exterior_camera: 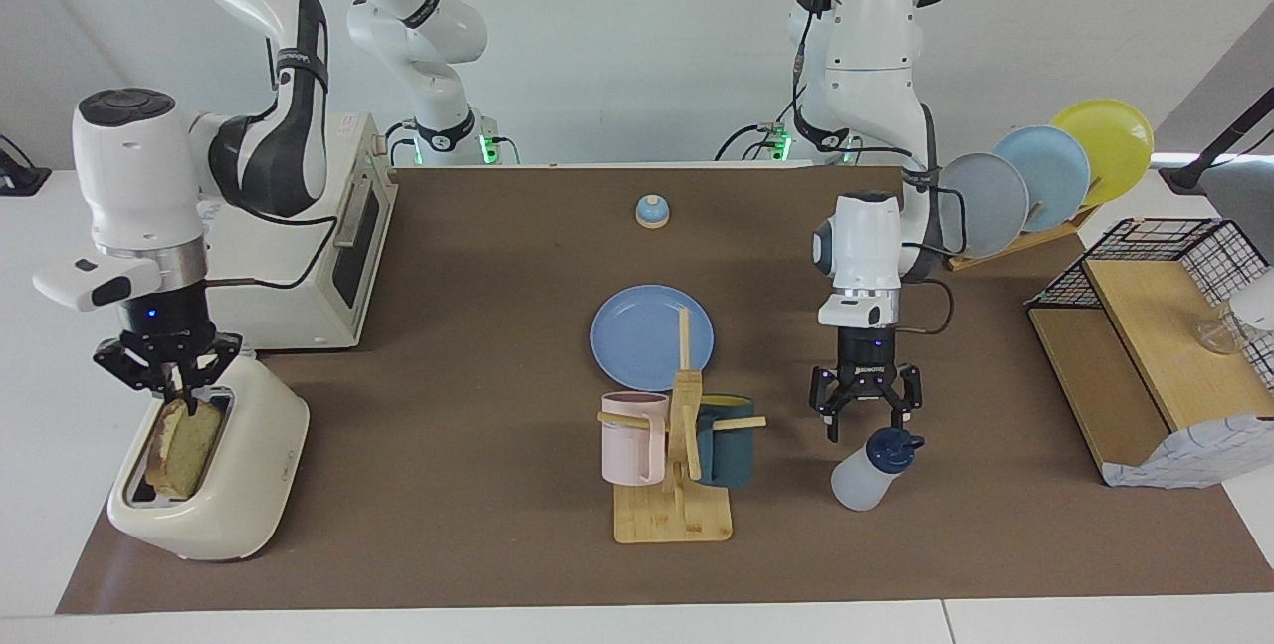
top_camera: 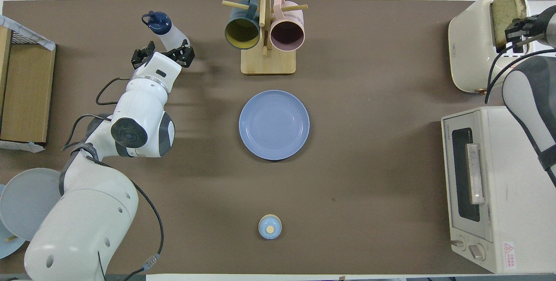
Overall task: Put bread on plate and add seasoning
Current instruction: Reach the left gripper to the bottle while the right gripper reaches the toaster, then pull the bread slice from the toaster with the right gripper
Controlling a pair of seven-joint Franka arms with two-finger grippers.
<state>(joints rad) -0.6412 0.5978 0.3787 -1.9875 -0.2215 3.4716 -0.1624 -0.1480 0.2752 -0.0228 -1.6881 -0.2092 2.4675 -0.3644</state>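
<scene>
Bread [exterior_camera: 185, 445] in toaster [exterior_camera: 234, 485] sits gripped by right end effector [exterior_camera: 169, 387]; left end effector [exterior_camera: 864, 415] gapes above seasoning [exterior_camera: 874, 470].

brown table [exterior_camera: 478, 345] carries plate [exterior_camera: 637, 330], toaster [exterior_camera: 234, 485], oven [exterior_camera: 343, 246], bell [exterior_camera: 652, 212].

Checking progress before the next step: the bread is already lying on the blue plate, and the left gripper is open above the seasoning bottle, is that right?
Not quite. The bread is not on the plate; it stands in the toaster slot with the right gripper at its top edge, as the facing view shows. The plate has nothing on it. The left gripper is indeed open above the seasoning bottle.
</scene>
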